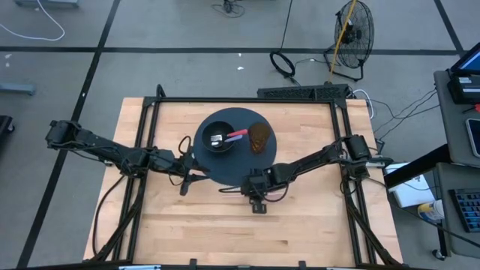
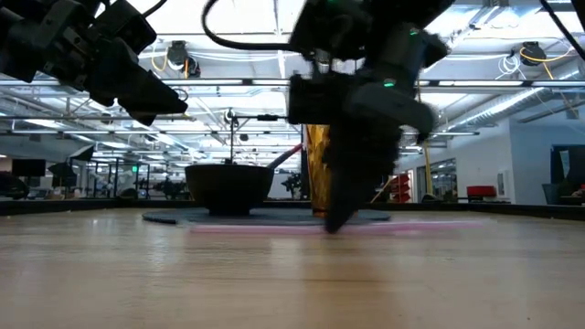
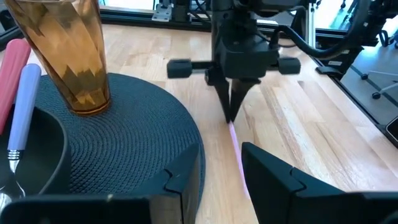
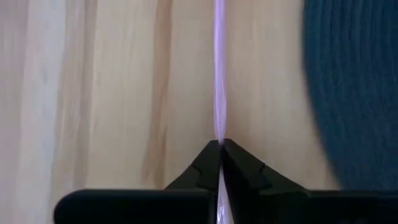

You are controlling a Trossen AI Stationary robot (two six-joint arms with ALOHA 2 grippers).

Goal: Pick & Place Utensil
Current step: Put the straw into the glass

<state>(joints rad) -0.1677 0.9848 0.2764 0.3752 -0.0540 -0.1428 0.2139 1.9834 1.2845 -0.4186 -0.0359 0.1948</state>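
The right pincer (image 4: 219, 144) is clamped on the thin, flat, light pink utensil (image 4: 219, 74), likely slippery against the counter (image 4: 93, 81).

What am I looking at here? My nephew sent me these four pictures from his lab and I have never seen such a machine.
It is a robot with two dark arms working at a wooden table. One picture looks straight down from above, one looks level across the table top, and the other two come from small cameras on each arm's wrist.

On the table lies a round dark placemat. On it stand a black bowl, with a red-handled and a pale-handled utensil in it, and an amber glass.

The right gripper points down at the table just off the mat's edge. Its fingers are shut on a thin pink utensil lying flat on the wood, best seen from its own wrist camera. The left gripper waits at the mat's other side, fingers apart, holding nothing.
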